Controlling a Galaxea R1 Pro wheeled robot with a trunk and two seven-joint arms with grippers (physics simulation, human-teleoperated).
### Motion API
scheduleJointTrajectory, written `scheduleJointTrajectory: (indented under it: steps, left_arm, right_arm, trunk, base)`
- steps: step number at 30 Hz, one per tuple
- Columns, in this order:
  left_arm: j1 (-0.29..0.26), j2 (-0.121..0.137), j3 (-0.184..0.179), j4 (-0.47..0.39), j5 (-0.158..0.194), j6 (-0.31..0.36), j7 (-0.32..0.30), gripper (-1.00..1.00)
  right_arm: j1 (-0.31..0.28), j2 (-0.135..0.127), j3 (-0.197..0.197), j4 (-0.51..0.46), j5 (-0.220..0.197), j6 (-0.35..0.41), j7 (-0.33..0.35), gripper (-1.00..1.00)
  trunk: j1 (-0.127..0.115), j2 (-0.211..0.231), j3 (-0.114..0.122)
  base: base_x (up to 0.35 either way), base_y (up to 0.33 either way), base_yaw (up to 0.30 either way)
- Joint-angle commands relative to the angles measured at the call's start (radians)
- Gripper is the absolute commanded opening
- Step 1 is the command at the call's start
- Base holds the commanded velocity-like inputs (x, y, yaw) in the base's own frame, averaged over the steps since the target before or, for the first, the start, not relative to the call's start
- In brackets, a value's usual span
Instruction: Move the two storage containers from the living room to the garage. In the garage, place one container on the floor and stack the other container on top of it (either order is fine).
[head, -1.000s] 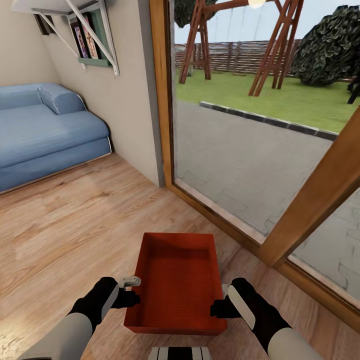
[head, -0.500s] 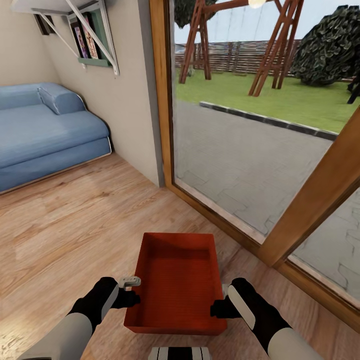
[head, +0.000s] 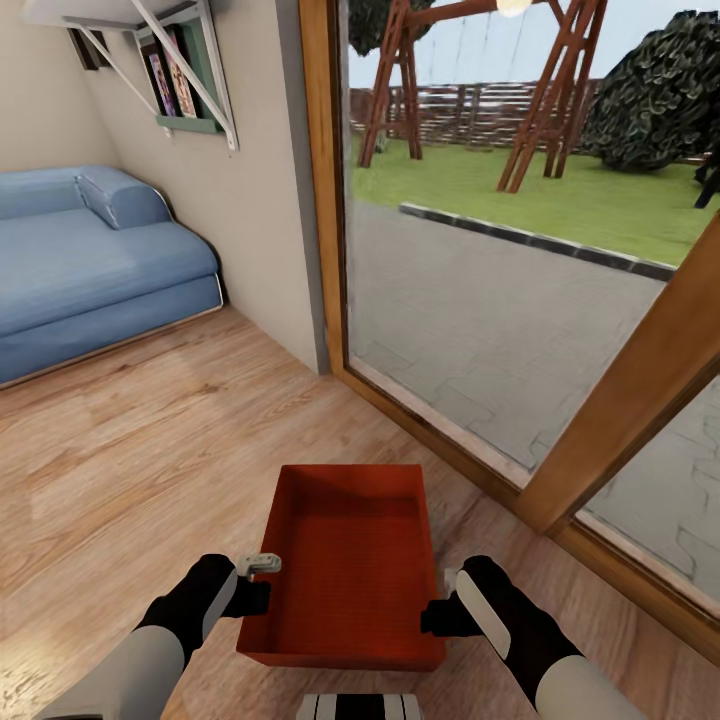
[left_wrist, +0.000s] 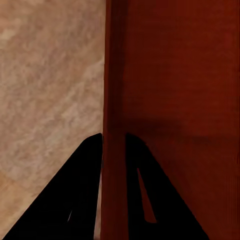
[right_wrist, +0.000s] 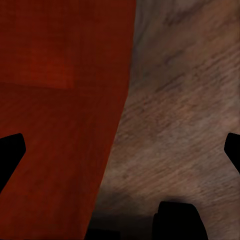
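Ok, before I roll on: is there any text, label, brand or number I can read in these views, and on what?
None can be read.
Red-orange rectangular storage container: plain walls, no label or marking.
Books on the green wall shelf: coloured covers, any print too small and blurred to read.
Small grey part by the left gripper: a few tiny dots, no legible characters.
Blue sofa and wood-framed glass door: no text.

I am seeing a red-orange rectangular plastic bin, light wood-plank flooring, a blue fabric sofa, beige walls.
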Motion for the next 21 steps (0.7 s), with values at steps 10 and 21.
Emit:
scheduleJointTrajectory:
  steps: [10,21]
  left_arm:
    - [0.0,-0.001,0.006,0.0,0.0,0.006,-0.006,-1.0]
    - [0.0,-0.002,0.006,0.0,0.0,0.006,-0.006,-1.0]
  right_arm:
    - [-0.001,-0.001,0.005,-0.001,-0.01,0.002,-0.009,1.0]
    - [-0.001,-0.001,0.005,-0.001,-0.01,0.001,-0.009,1.0]
  trunk:
    - [0.0,0.0,-0.001]
    - [0.0,0.0,-0.001]
  base:
    - [0.0,0.0,0.0]
    - [0.0,0.0,0.0]
